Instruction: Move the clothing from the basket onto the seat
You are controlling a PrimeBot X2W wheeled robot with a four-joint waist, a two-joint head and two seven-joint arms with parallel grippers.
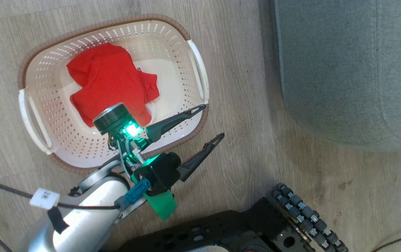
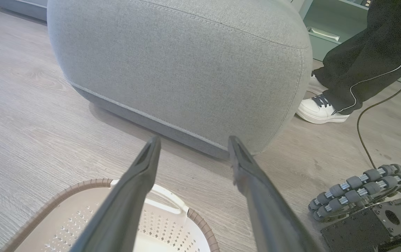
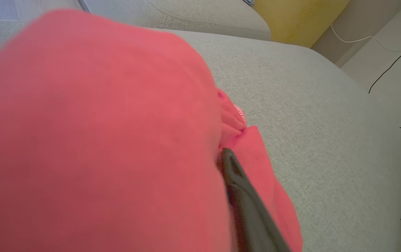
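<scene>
Status: partly done, by my reading.

Nearest, the basket [image 1: 165, 35] stands on the floor [image 1: 242, 105] and is not yet cleared. One red garment [image 1: 111, 84] lies crumpled about the middle of its bottom, and bare bottom shows toward the right-hand handle.

Farther off is the seat [image 1: 347, 70]. In the right wrist view a second red garment [image 3: 98, 140] is over the cushion top, inside its rounded edge. I cannot tell whether it rests on the cushion or hangs just above it, because the cloth is close to the lens and blurred.

So one piece is at the seat with its release unconfirmed, and one piece is left to fetch.

Fingers against cloth:
- **Left fingers** [image 1: 175, 120]: They are spread wide with nothing between them, over the basket's near right corner. One crosses above the rim and the other is outside it, above the floor. The tips point away from the basket, toward the seat's side. The garment in the basket lies back behind the tips, by the wrist and beyond it toward the basket's far left side, apart from both tips.
- **Right fingers** [image 3: 242, 196]: One dark finger shows. The cloth drapes against it on the left, and a smaller fold lies just to its right. The other finger is hidden under the cloth. I cannot tell whether they are open, closed or gripping.
</scene>
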